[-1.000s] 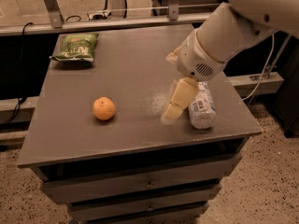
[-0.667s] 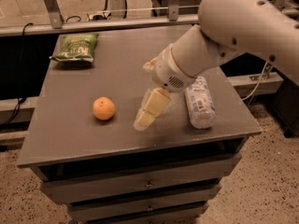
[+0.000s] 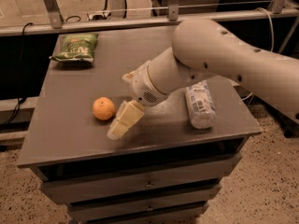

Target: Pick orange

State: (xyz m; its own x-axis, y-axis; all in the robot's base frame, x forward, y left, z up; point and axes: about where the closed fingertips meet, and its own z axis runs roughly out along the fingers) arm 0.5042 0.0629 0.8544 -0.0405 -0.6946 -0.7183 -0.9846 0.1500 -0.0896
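The orange (image 3: 103, 108) is a small round fruit lying on the grey cabinet top (image 3: 70, 129), left of centre near the front. My gripper (image 3: 122, 122) hangs from the white arm (image 3: 219, 55) that reaches in from the right. It sits just right of the orange and slightly nearer the front edge, close above the surface. Its cream fingers (image 3: 131, 115) point down and to the left, right next to the fruit. The gripper holds nothing.
A clear plastic bottle (image 3: 200, 104) lies on its side at the right of the top. A green chip bag (image 3: 75, 47) lies at the back left corner. Drawers are below the front edge. A metal rail (image 3: 140, 22) runs behind the cabinet.
The arm has swung left across the top, carrying the gripper from beside the bottle to right next to the orange. The orange, bottle and bag have not moved.
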